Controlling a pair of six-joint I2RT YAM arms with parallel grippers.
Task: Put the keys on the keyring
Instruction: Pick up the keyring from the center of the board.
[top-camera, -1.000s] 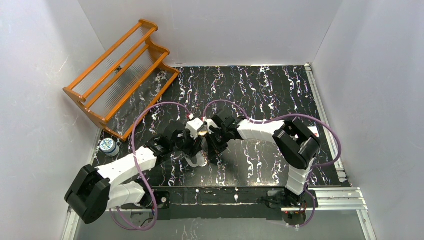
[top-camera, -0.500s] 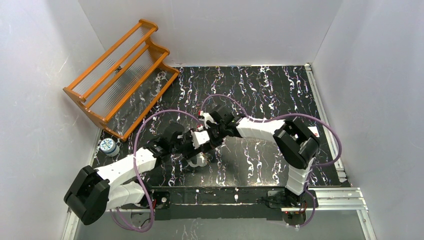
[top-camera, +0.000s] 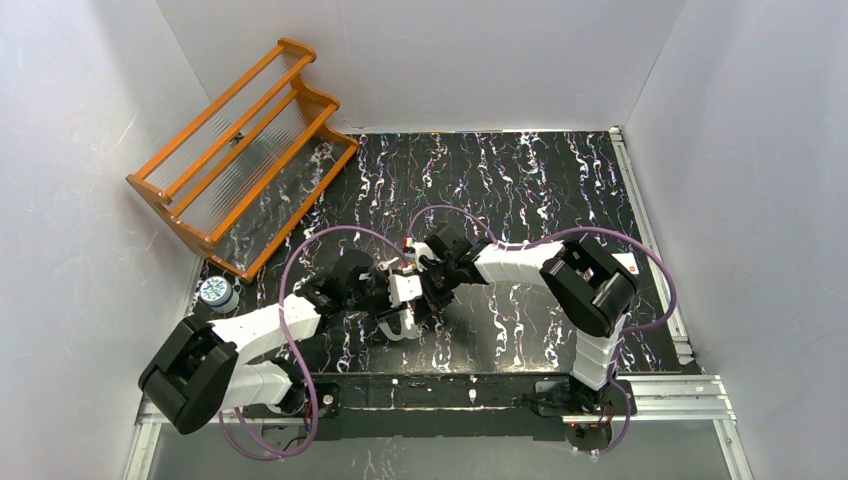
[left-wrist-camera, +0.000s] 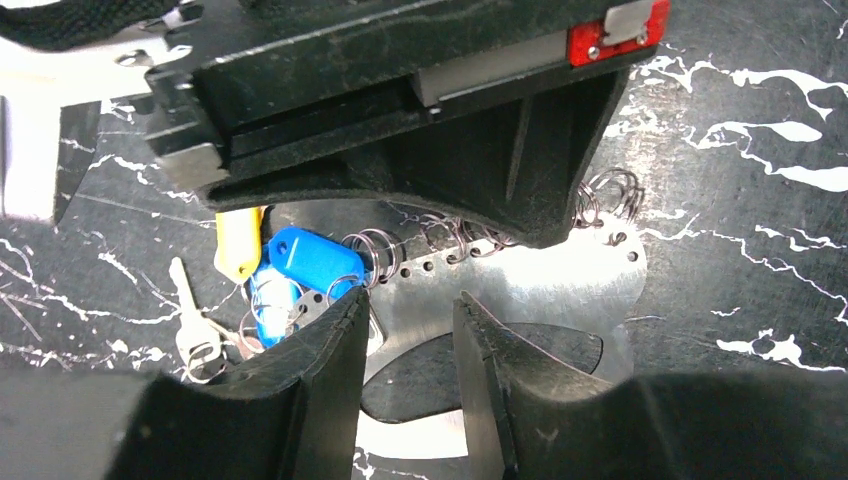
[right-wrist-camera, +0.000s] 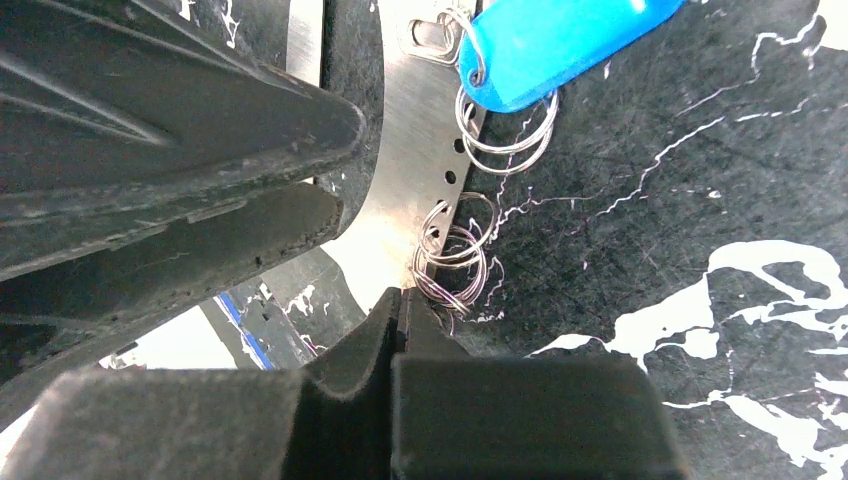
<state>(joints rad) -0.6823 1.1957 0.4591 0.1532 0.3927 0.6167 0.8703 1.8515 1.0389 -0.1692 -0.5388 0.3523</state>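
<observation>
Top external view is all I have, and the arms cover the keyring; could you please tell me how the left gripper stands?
Observer: The left gripper is open, and the keyring, a flat metal plate with a row of holes, shows between its fingers.
Operator: Thank you; and the right gripper?
Observer: The right gripper is shut, its tip at the plate's edge beside some small wire rings.
Operator: Are any keys nearby?
Observer: A blue key tag lies against the plate's edge with wire rings through its end.
</observation>
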